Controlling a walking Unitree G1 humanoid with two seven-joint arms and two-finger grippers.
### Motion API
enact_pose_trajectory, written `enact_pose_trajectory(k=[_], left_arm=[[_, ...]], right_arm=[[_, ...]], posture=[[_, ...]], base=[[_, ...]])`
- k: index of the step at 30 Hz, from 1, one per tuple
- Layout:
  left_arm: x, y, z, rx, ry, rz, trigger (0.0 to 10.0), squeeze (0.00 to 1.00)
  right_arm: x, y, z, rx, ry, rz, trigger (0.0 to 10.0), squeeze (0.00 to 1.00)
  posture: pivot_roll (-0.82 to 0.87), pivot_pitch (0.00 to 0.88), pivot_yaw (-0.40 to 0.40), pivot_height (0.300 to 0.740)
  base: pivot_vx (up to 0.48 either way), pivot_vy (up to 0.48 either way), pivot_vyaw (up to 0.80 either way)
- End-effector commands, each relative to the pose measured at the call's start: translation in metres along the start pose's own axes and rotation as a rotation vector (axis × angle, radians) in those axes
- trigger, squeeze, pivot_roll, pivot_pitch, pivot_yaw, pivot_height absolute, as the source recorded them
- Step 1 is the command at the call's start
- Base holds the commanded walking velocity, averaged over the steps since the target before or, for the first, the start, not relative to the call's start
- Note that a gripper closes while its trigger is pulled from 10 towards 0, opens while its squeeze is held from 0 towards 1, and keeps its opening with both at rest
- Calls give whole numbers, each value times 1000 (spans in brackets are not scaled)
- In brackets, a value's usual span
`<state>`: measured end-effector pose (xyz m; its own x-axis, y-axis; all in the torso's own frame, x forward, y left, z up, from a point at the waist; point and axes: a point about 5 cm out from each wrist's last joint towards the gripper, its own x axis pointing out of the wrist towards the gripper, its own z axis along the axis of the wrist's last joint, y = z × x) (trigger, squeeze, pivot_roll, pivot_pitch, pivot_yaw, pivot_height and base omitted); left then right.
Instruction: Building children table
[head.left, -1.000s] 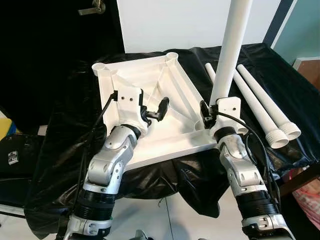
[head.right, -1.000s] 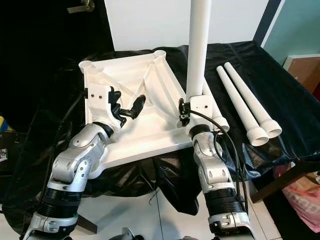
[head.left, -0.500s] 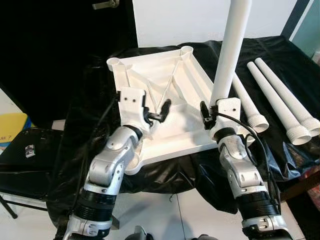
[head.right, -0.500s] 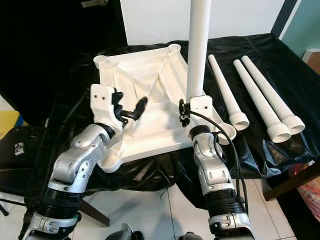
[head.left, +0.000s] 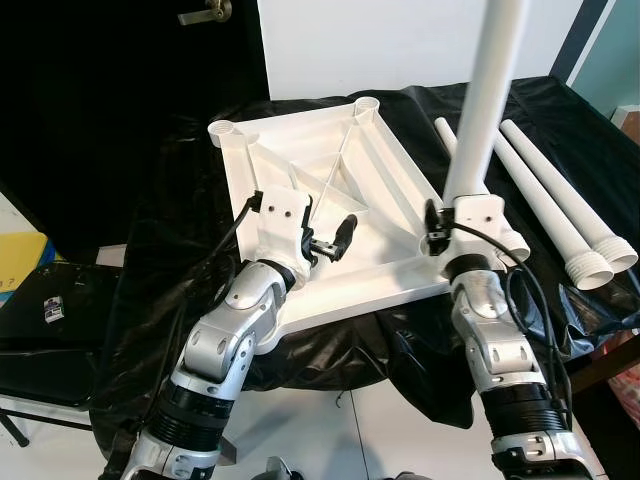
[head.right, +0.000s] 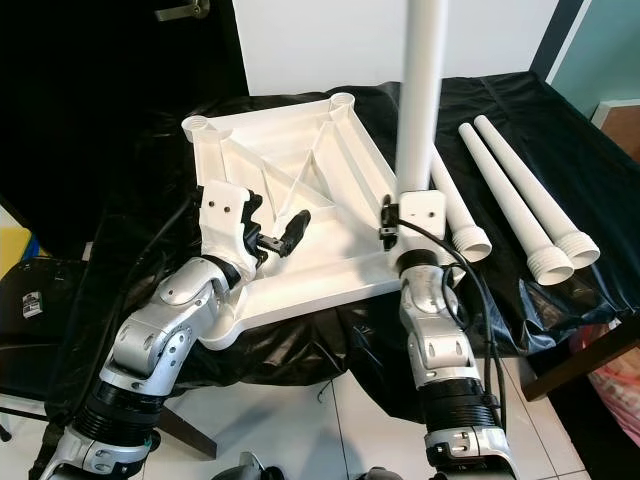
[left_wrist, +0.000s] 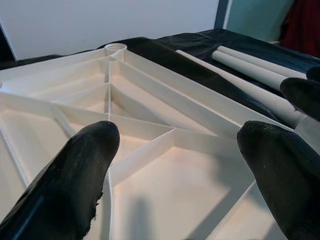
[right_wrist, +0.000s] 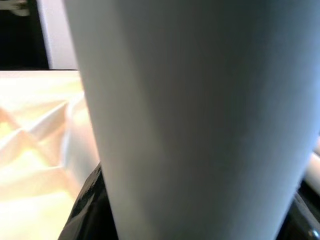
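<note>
Right gripper (head.left: 452, 212) clamps the upright white leg (head.left: 483, 100) low at the tabletop's (head.left: 330, 190) near right corner; rigid, light, smooth plastic, best held near its base.

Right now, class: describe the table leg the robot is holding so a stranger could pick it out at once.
Start at the black-draped table with the white, ribbed tabletop lying upside down on it. At that tabletop's near right corner, the right gripper is holding one white leg. It alone stands upright; the other three legs lie flat on the cloth to its right.
</note>
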<state>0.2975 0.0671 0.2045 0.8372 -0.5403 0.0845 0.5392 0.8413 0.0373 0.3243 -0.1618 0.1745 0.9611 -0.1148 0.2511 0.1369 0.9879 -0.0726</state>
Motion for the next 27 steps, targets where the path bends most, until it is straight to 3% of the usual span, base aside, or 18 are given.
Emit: enact_pose_trajectory(k=[1, 12, 18, 27], left_arm=[[-4, -17, 0, 25, -7, -233, 10000, 0], [-6, -33, -18, 104, 103, -359, 10000, 0], [-3, -37, -27, 131, 151, -376, 10000, 0], [17, -50, -52, 140, 279, -391, 10000, 0]], right_arm=[[0, -7, 3, -12, -26, -39, 10000, 0], [-2, -34, -7, 20, 6, -193, 10000, 0], [-2, -34, -8, 36, 10, -189, 10000, 0], [0, -30, -8, 73, 7, -184, 10000, 0]], posture=[[-38, 68, 17, 740], [-43, 78, 23, 740], [-46, 76, 27, 740], [-50, 78, 40, 740]], base=[[0, 0, 0], [0, 0, 0], [0, 0, 0], [0, 0, 0]])
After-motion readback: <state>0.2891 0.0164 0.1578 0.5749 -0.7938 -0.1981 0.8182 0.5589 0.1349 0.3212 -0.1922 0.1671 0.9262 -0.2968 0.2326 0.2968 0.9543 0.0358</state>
